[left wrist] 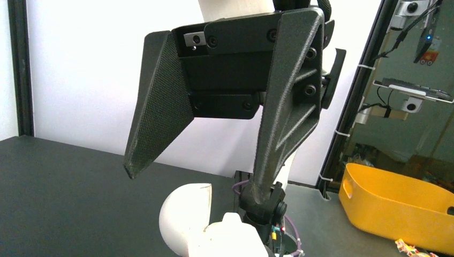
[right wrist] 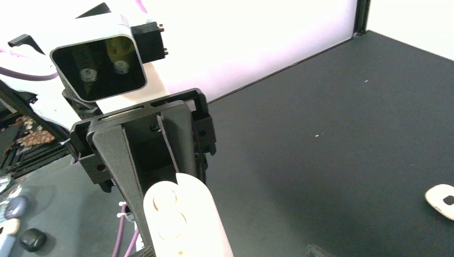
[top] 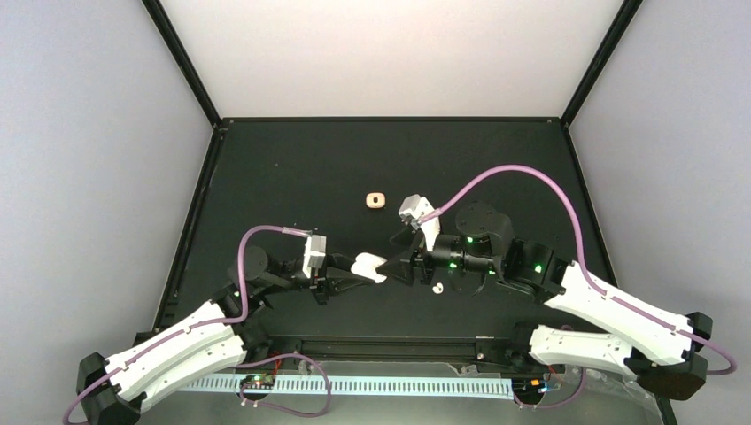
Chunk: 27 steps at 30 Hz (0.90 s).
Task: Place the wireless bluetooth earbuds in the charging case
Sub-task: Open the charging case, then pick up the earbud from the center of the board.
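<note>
My left gripper (top: 354,270) is shut on the white charging case (top: 368,266) and holds it above the table with its lid open. The right wrist view shows the case (right wrist: 179,219) face on, with two round sockets; it is too bright to tell what lies in them. In the left wrist view the domed lid (left wrist: 184,217) shows at the bottom. My right gripper (top: 400,266) faces the case tip to tip and is open, its fingers (left wrist: 160,107) spread wide and holding nothing. One tiny white earbud (top: 437,287) lies on the table just under the right gripper.
A cream rounded piece with a dark centre (top: 376,201) (right wrist: 441,201) lies further back on the black table (top: 310,168). A yellow bin (left wrist: 396,206) stands beyond the table's edge. Purple cables (top: 522,173) loop over both arms.
</note>
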Motion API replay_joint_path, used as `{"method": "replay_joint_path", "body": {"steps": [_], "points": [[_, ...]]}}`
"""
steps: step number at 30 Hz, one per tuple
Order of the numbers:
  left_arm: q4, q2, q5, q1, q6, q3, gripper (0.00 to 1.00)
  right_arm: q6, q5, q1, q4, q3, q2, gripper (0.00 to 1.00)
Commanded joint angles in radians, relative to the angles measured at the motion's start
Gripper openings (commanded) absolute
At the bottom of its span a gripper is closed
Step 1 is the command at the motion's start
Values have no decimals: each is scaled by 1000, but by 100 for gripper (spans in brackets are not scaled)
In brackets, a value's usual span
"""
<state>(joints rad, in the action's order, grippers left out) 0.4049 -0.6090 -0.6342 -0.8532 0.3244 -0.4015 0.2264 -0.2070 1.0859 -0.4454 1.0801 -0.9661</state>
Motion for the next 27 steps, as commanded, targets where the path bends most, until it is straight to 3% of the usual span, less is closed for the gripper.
{"method": "replay_joint_path", "body": {"steps": [1,6,9,12,19,27], "points": [[-5,27,32,-8,-18,-34,2,10,104,-12,32,-24,79,74],[3,49,46,-7,-13,-12,2,82,175,-153,-12,-140,198,75],[9,60,48,-8,-8,-1,1,172,125,-317,-85,-248,217,74],[6,72,53,-8,-11,6,2,275,64,-397,-88,-409,214,71],[2,89,61,-8,-7,23,2,431,11,-440,106,-672,104,60],[-14,108,70,-8,-21,32,2,372,-3,-442,162,-671,-61,54]]}}
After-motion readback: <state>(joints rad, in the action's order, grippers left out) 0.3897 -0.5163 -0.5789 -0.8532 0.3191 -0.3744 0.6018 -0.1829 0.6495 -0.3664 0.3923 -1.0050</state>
